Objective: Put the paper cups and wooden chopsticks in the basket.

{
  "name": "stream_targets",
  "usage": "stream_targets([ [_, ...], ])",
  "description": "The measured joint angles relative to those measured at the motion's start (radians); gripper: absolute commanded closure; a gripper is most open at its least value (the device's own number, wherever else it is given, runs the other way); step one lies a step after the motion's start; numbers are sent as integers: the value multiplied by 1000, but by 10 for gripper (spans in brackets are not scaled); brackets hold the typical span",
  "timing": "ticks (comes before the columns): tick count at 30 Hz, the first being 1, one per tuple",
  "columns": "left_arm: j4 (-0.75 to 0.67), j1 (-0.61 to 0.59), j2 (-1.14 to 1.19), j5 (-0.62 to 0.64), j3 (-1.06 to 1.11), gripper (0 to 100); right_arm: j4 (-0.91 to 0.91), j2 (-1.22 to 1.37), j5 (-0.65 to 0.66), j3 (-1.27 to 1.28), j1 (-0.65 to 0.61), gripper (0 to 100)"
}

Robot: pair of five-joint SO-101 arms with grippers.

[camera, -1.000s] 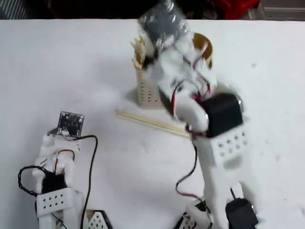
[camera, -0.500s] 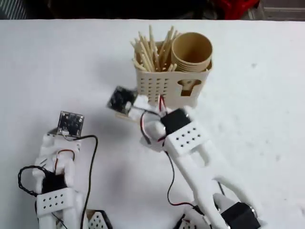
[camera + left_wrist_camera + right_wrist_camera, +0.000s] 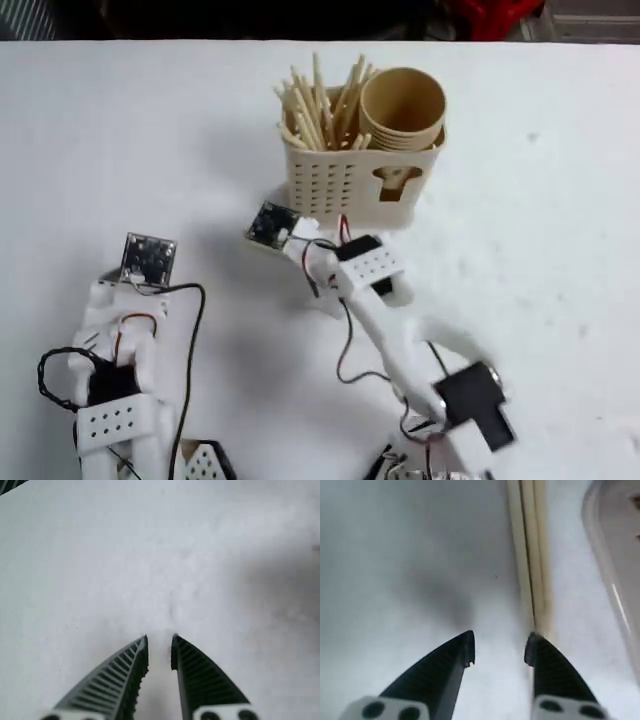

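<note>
Wooden chopsticks (image 3: 530, 555) (seemingly the last loose ones) lie on the counter (image 3: 395, 555) beside the basket (image 3: 350, 185). The right hand (image 3: 500, 650) has dropped to their end, parted and empty, ready to grasp. The left hand (image 3: 159, 647) is narrowly parted.

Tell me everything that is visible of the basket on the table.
The basket is a cream box, plastic by its look, standing upright on the white table. Its front wall has rows of small holes and one larger cut-out. Wooden chopsticks stand crowded in one part, and a stack of paper cups sits in the other. The right arm lies close before it; contact cannot be judged.
</note>
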Motion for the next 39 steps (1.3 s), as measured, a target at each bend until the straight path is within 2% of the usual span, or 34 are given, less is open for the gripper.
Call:
stream_targets([
  [5,0,0,0,0,0,906,-6,101,0,-57,3,823],
  [12,0,0,0,0,0,906,14,98,0,-61,2,823],
  [23,0,0,0,0,0,906,81,-180,0,115,-97,823],
  [27,0,0,0,0,0,906,80,-307,-49,114,-17,823],
  [31,0,0,0,0,0,906,55,-319,-68,97,74,823],
  [39,0,0,0,0,0,906,-147,-110,-123,89,133,823],
])
